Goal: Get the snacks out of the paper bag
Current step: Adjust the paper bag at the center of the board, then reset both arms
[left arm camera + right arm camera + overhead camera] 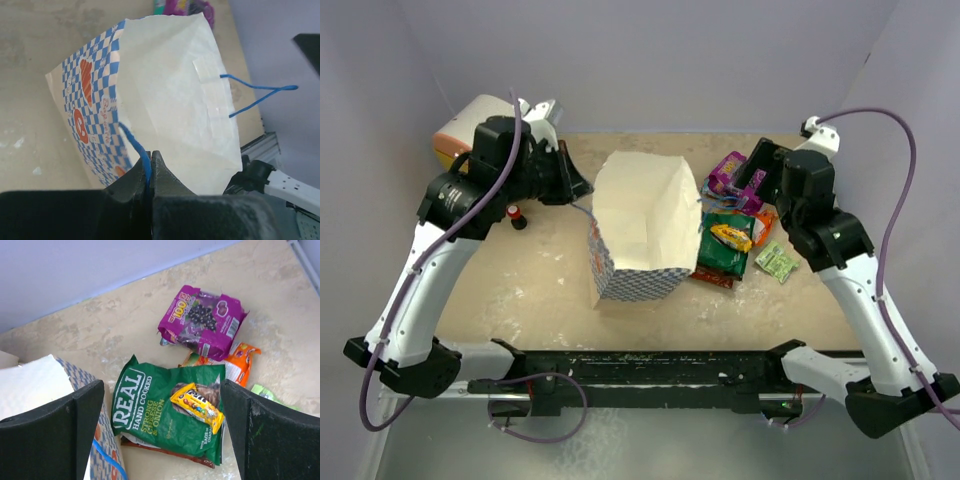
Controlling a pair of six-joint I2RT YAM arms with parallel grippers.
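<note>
The right gripper [160, 390] hung over the snacks with its jaws spread wide, holding nothing. The left gripper [150, 161] was clamped on the blue cord handle [134, 141]. The paper bag [642, 215] sat mid-table, chequered side nearest, standing upright with its mouth gaping up. Just right of it lay the green bag [160, 415], with the purple pouch [202, 320] beyond. No packet showed inside the paper bag, so emptying looked nearly done. The next move would be to let go of the bag's blue handle.

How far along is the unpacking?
Done: purple pouch, green bag, yellow packet and orange packet lie beside the paper bag. In hand: left end effector pinches its blue handle; right end effector open, empty, over them. Left: bag's visible inside looks empty; not all shows.
</note>
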